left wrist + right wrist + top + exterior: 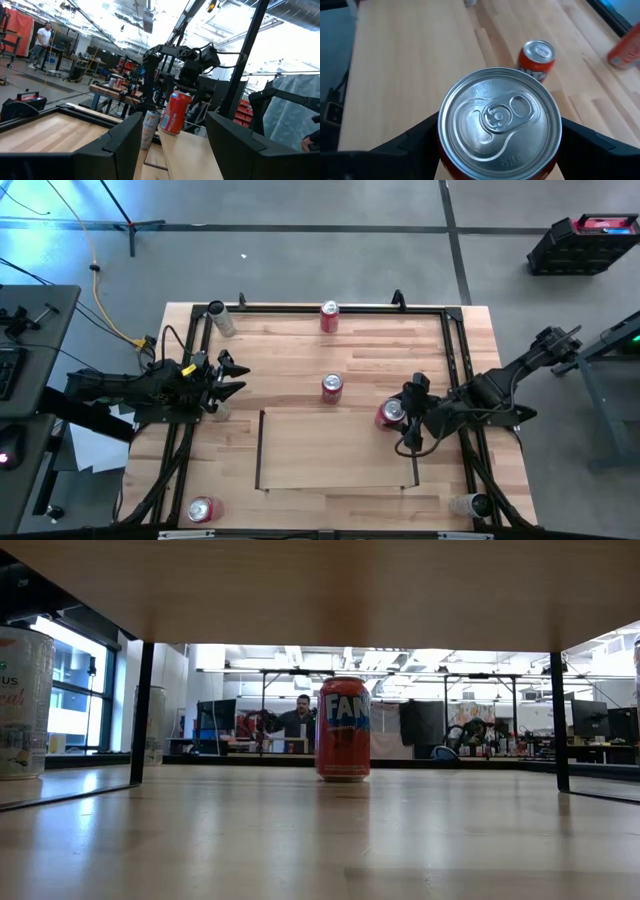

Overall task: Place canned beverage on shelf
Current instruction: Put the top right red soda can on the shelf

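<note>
Red can (391, 414) in right tool (399, 418), over shelf (330, 450).

2 dark jointed arms, black cables, blocky black fingers (120, 145).

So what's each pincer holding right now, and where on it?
The right pincer grips a red can by its sides, just below the rim, over the shelf edge. The left pincer holds nothing.

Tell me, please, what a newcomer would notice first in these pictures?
Probably the red can filling the right wrist view, held between the right end effector fingers at the shelf's right edge. Next, a second red can standing on the table just beyond the shelf, seen head-on in the low view.
</note>
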### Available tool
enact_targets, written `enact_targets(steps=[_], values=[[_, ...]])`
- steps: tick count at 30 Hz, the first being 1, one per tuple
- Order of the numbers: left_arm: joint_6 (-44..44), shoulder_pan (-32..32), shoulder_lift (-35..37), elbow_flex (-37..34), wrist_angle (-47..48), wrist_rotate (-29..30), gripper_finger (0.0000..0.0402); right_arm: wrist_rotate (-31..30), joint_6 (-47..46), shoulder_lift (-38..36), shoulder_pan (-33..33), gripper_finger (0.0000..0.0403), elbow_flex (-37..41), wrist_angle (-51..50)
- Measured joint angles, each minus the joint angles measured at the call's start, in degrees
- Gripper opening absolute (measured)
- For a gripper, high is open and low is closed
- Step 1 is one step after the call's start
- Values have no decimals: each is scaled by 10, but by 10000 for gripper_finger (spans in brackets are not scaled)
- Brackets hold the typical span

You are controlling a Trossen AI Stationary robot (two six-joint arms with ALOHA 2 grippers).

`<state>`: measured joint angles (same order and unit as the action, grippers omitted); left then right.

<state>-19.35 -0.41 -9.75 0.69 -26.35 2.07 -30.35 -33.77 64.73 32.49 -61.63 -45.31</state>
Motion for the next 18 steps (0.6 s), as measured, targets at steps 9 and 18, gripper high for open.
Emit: enact_targets(steps=[9,18], values=[[-1,0,0,0,0,0,209,19,12,0,0,320,1,12],[-1,0,0,0,0,0,209,20,14,1,0,323,1,17]])
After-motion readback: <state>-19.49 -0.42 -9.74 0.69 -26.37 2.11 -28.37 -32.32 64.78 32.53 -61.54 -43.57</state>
